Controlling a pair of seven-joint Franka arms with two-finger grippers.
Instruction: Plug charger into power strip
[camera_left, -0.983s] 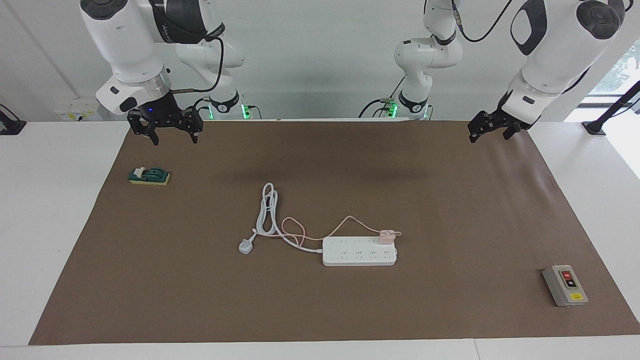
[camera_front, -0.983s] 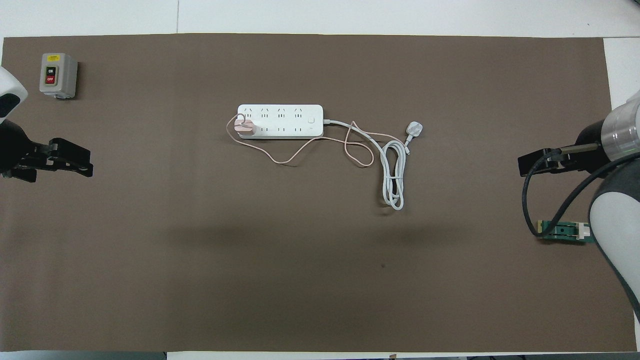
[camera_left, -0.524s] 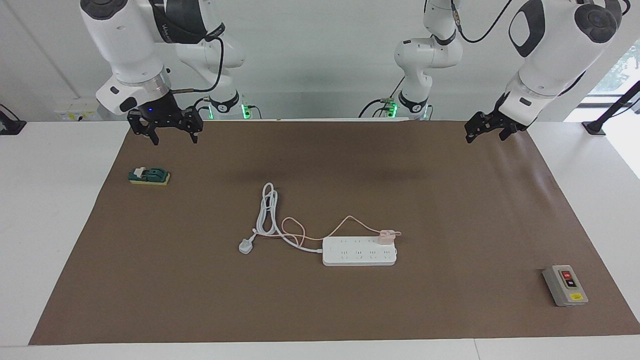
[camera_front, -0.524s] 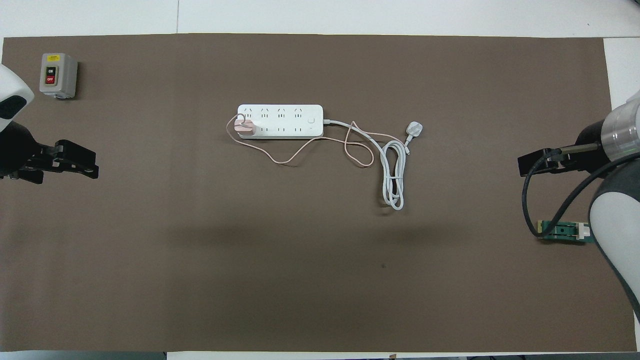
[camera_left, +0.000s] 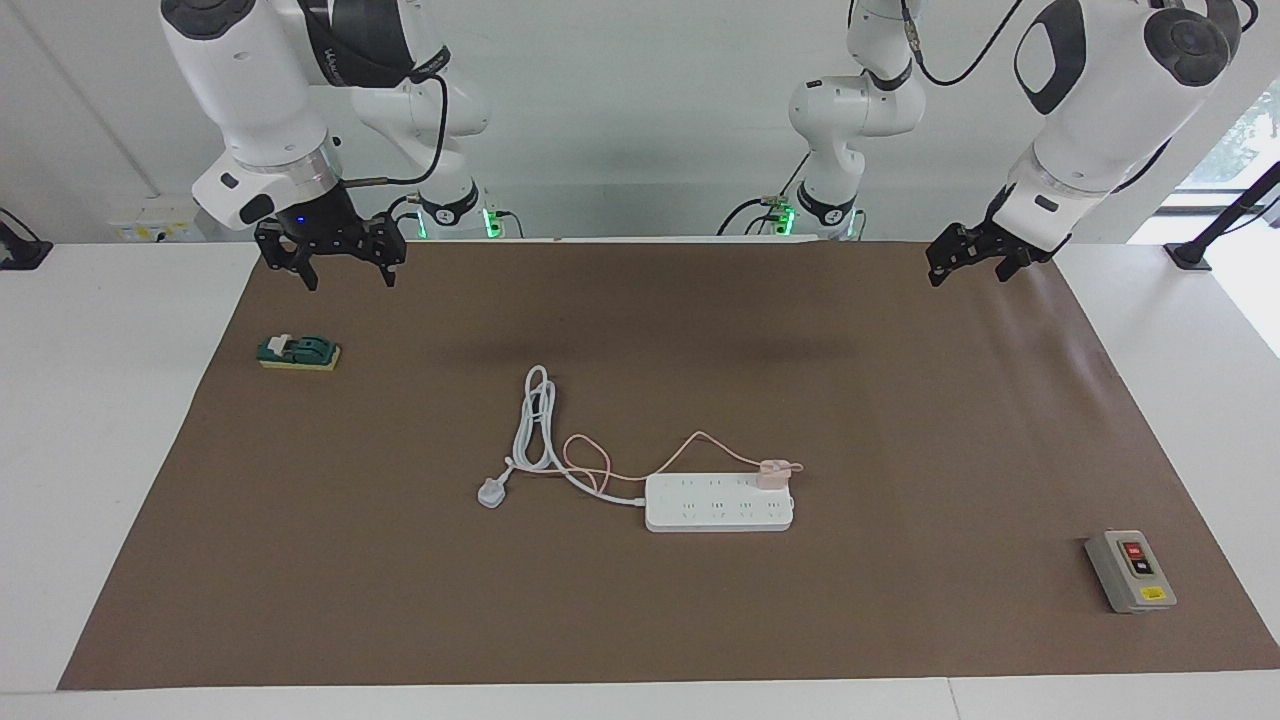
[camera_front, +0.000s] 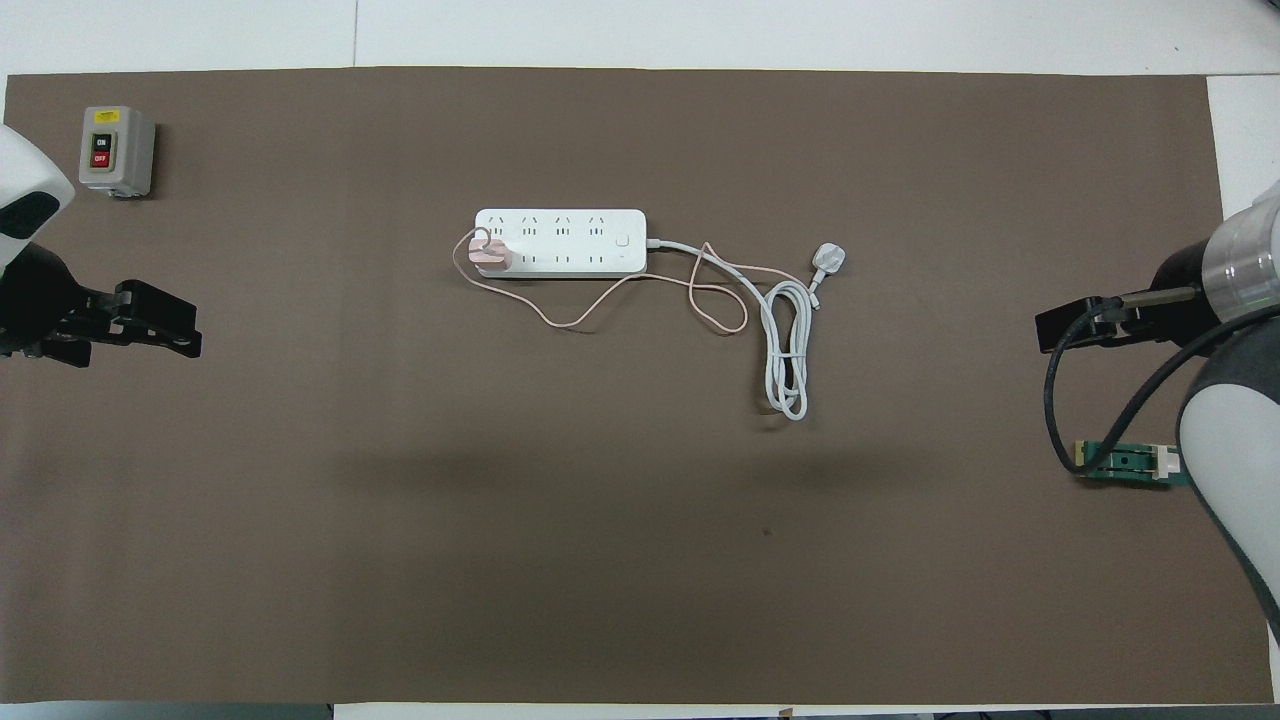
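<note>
Since the earlier frame, your left hand (camera_left: 965, 262) has shifted slightly; it hangs empty, fingers apart. Your right hand (camera_left: 345, 268) waits, also spread and empty. The pale-pink cube charger (camera_left: 770, 474) sits on the long white plastic power strip (camera_left: 718, 503) mid-counter (camera_left: 900, 420).

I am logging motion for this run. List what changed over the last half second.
Only the left gripper moved: it shifted slightly over the brown mat at its end of the table, holding nothing. The right gripper waits as before. The charger sits on the power strip unchanged.
</note>
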